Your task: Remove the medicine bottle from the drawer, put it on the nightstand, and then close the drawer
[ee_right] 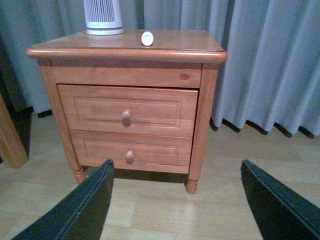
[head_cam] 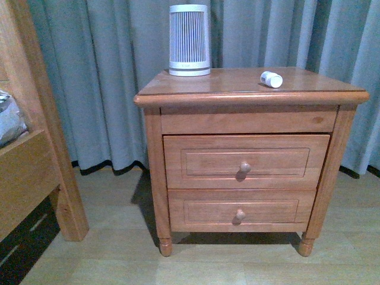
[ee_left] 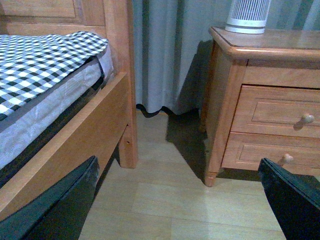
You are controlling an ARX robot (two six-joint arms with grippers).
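The medicine bottle [head_cam: 271, 79] lies on its side on the right part of the nightstand [head_cam: 237, 95] top; in the right wrist view the medicine bottle [ee_right: 147, 38] shows cap-on. The drawer [head_cam: 246, 161], the upper one with a round knob [head_cam: 244, 167], has its front flush with the lower drawer's front. Neither arm shows in the front view. My left gripper [ee_left: 175, 210] is open over bare floor, left of the nightstand [ee_left: 225, 100]. My right gripper [ee_right: 177, 205] is open above the floor, facing the drawer [ee_right: 127, 111] from a distance. Both hold nothing.
A tall white ribbed cylinder [head_cam: 189, 40] stands at the back left of the nightstand top. The wooden bed frame [head_cam: 35, 148] with a checked cover [ee_left: 40, 65] stands to the left. Grey curtains [head_cam: 107, 77] hang behind. The lower drawer [head_cam: 240, 211] is shut.
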